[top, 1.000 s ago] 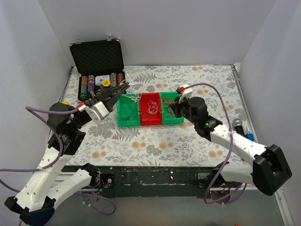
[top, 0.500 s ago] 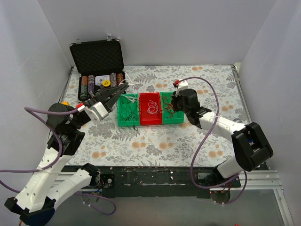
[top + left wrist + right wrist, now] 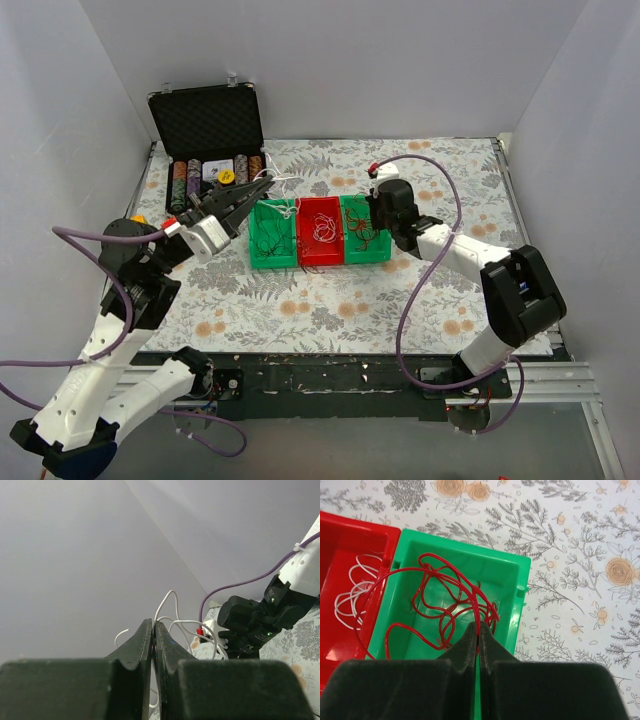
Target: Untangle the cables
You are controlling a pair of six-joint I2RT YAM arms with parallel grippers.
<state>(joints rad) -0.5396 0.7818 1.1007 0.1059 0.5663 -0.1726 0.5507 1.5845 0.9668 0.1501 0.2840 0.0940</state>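
Observation:
Three small bins stand mid-table: a left green bin with black wire, a red bin with a white coil, and a right green bin with red wire. My left gripper is shut on a white wire, held in the air above the left bin's far corner; its loops stick out past the tips. My right gripper is shut on a strand of the red wire over the right green bin.
An open black case with poker chips stands at the back left. White walls close the table on three sides. The red bin also shows at the left of the right wrist view. A blue and silver object lies at the right.
My right arm has lowered its gripper over the right green bin. My left gripper holds the white wire in the same place.

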